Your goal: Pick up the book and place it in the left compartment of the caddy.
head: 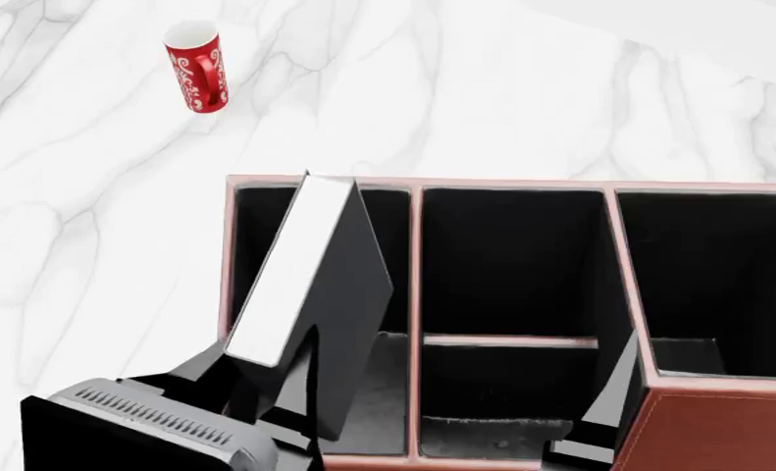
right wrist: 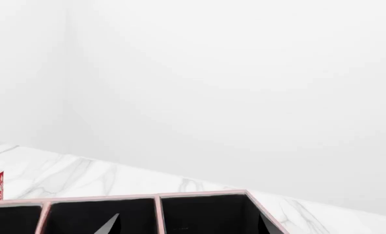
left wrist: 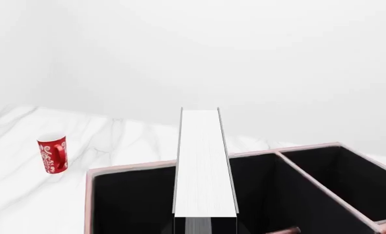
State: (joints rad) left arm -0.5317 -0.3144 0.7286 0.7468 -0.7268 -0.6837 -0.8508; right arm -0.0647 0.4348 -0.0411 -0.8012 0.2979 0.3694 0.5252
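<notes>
So we're at the placing step here. The book [head: 312, 285] is already up off the table [head: 86, 245] and hanging over the left compartment [head: 263, 211] of the caddy [head: 721, 427], white page edges facing up, tilted so its far end leans toward the caddy's back rim. The left gripper [head: 277, 388] has it by the near, lower end, jaws clamped on the covers, and the left wrist view looks forward along the page block, over the caddy to the table and the white wall behind. It looks like the lower end sits inside the bay already, but I can't tell if it's touching the floor.

The right gripper [head: 610, 407] only shows as dark finger shapes near the caddy's front edge by the middle bay with the crossbar. Can't tell whether its jaws are apart or together.

The red mug [head: 196, 67] is well apart, up toward the table's far left corner, so no issue there.

My guess for the next move: lower the book without catching the divider wall beside it, then let go once it's resting inside.
</notes>
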